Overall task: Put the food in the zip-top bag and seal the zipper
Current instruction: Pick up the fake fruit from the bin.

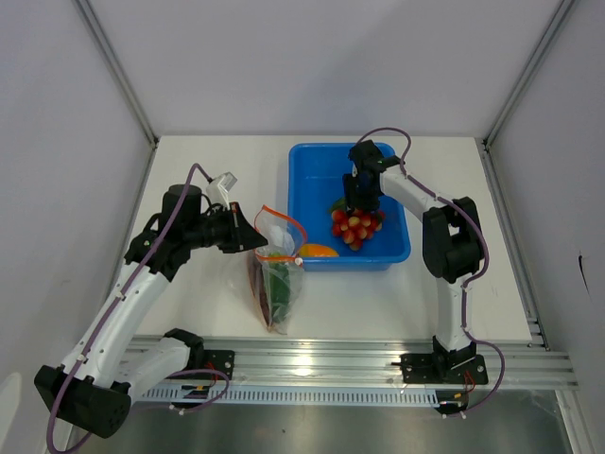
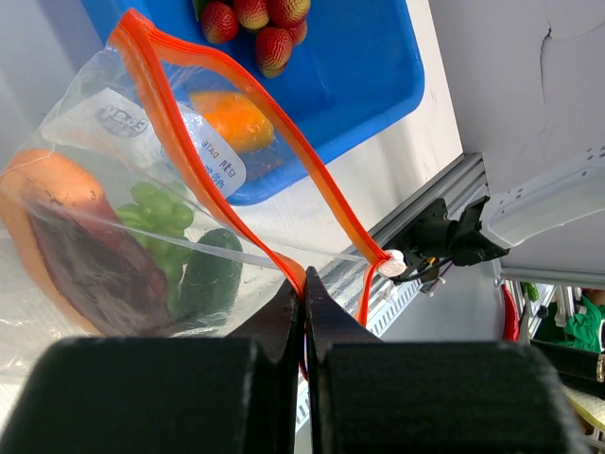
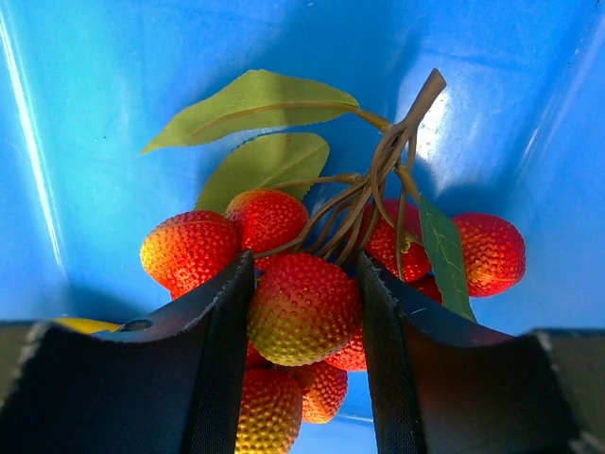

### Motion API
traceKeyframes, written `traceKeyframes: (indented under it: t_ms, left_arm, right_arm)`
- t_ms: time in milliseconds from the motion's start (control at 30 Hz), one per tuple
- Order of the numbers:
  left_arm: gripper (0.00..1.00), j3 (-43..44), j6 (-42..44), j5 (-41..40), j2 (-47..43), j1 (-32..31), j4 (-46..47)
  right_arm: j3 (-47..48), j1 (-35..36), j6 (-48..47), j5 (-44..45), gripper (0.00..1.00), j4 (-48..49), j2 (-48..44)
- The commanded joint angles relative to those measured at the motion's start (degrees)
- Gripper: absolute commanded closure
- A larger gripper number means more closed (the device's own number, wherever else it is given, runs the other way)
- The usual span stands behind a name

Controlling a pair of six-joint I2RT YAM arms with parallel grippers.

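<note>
1. Well, over on the left, the left pincer [image 2: 304,317] is squeezed tight shut on the zipper [image 2: 194,151]. That lifts the mouth of the zip-top bag [image 1: 276,284] and holds it open, I think so more food can go in. The bag's bottom seems to rest on the table [image 1: 378,303].
2. Low inside the bag sit the meat slice [image 2: 85,265], the green grapes [image 2: 156,213] and the cucumber [image 2: 208,279].
3. Just right of the bag is the blue bin [image 1: 312,165]. The orange piece [image 1: 318,251] lies in its near corner, close to the bag's mouth.
4. Further right, the right pincer [image 3: 302,312] reaches down into the bin. It is about half wide, and its two fingers hug one of the red fruits [image 3: 194,251], one on each side. Stems join the fruits, so this hold could lift the whole bunch.
5. Two foods are not in the bag yet, and the zipper is not closed.
6. The table is white and plain. A metal rail [image 1: 331,355] runs along its near edge, and pale walls [image 1: 312,57] stand around it.
</note>
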Motion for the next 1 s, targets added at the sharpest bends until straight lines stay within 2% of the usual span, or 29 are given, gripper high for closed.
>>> traceKeyframes:
  t_ms: [0,100,333,733,967]
  left_arm:
    - [1.0,0.3,0.0,1.3,0.0,0.3,2.5]
    - [1.0,0.0,-0.1,1.3,0.0,0.3,2.5]
    - [0.99,-0.1,-0.1,1.1,0.7,0.3,2.9]
    - [0.99,-0.3,-0.3,0.6,2.4,0.3,3.9]
    - [1.0,-0.2,-0.7,0.3,2.8,0.3,4.0]
  right_arm:
    - [0.3,-0.1,0.4,1.3,0.97,0.8,-1.6]
    - [0.2,0.0,0.5,1.3,1.0,0.5,-3.4]
    - [1.7,0.1,0.5,1.1,1.0,-0.7,-10.2]
    - [6.9,4.2,-0.8,-7.2,1.0,-1.5,-20.5]
    - [9.6,7.4,3.3,-14.5,1.0,1.7,-25.2]
